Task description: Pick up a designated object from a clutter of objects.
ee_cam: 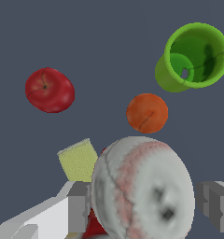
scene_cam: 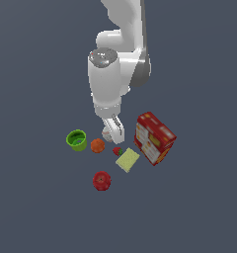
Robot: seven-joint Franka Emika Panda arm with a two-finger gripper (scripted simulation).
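The designated object, a white ball with red stitching (ee_cam: 142,186), fills the near part of the wrist view. My gripper (ee_cam: 143,205) straddles it. One grey finger (ee_cam: 78,207) stands on one side and the other finger (ee_cam: 219,205) on the opposite side, each with a thin gap to the ball. In the exterior view the ball (scene_cam: 107,135) shows partly under the gripper (scene_cam: 112,132), in the middle of the clutter of objects. The jaws stand open around the ball.
Close around lie an orange fruit (scene_cam: 97,146), a green cup (scene_cam: 77,140), a strawberry (scene_cam: 117,151), a pale yellow pad (scene_cam: 127,159) and a red apple (scene_cam: 101,181). A large red box (scene_cam: 154,137) stands on the exterior view's right.
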